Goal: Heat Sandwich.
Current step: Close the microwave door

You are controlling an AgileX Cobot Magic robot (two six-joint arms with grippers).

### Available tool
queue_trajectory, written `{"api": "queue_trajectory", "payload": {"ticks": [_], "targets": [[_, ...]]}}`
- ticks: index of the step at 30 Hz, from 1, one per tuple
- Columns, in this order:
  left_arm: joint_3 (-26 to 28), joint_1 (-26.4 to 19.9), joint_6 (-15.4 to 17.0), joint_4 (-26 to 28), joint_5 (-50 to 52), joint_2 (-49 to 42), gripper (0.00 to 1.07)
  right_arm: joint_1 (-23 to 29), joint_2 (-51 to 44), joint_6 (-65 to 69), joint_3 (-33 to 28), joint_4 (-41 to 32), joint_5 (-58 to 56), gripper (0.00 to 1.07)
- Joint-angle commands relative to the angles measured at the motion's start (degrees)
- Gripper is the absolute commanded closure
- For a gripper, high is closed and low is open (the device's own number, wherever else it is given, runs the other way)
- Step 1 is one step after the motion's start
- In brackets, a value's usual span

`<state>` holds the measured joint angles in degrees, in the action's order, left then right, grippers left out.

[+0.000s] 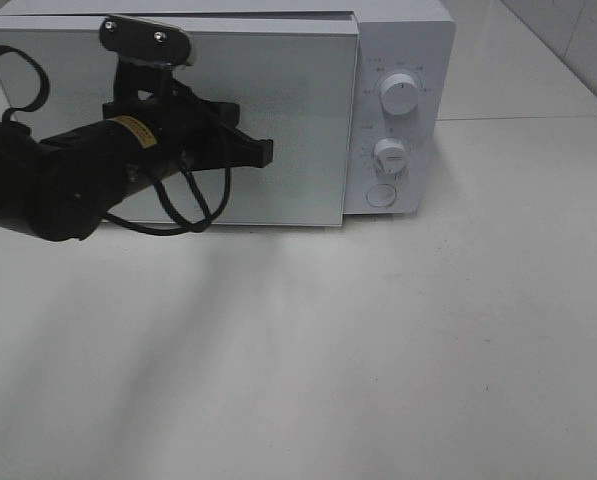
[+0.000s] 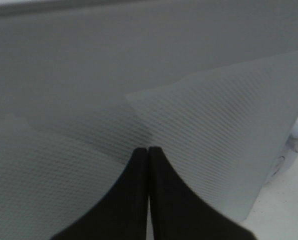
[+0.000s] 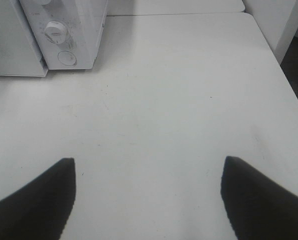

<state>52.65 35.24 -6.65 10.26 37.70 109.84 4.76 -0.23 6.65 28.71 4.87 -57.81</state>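
While the white microwave [image 1: 403,40] stands with its door [image 1: 308,120] slightly ajar at the back of a white table [image 1: 398,350], the left gripper [image 1: 264,150] hangs in front of that door. Its two black fingers [image 2: 163,200] are pressed flat together, closed on nothing. The left arm [image 1: 48,180] reaches in from the left edge of the high view, level with the door's middle, its tips pointing toward the control panel [image 1: 393,130]. A black cable [image 1: 193,212] loops below the wrist, and the camera bracket [image 1: 146,40] sits above it. In the left wrist view the closed tips lie very near the door's finely dotted face, though whether they touch it cannot be told. On the panel at the microwave's right are an upper dial [image 1: 399,94], a lower dial [image 1: 389,155] and, beneath them, a round button [image 1: 380,195]. The right gripper [image 3: 149,160], out of sight in the high view, hovers above the tabletop in front of and to the right of the microwave. Its jaws are spread wide with only table showing between them. The sandwich appears in none of the three views, so its place cannot be told.
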Motion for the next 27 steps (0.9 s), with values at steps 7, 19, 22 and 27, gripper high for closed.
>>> {"api": "queue_trajectory", "payload": {"ticks": [7, 19, 22, 27], "targets": [[10.6, 1.4, -2.9, 6.5, -2.5, 5.7, 1.07, -0.5, -1.5, 0.6, 0.1, 0.2, 0.8, 0.32], [13.5, 2.5, -2.9, 6.7, -5.3, 6.1, 1.07, -0.5, -1.5, 0.6, 0.1, 0.2, 0.8, 0.32], [11.6, 3.6, -2.9, 6.5, -7.4, 3.8, 1.07, -0.5, -1.5, 0.6, 0.1, 0.2, 0.8, 0.32], [8.0, 5.1, -2.9, 6.2, -10.8, -0.2, 1.07, -0.5, -1.5, 0.6, 0.1, 0.2, 0.8, 0.32]]}}
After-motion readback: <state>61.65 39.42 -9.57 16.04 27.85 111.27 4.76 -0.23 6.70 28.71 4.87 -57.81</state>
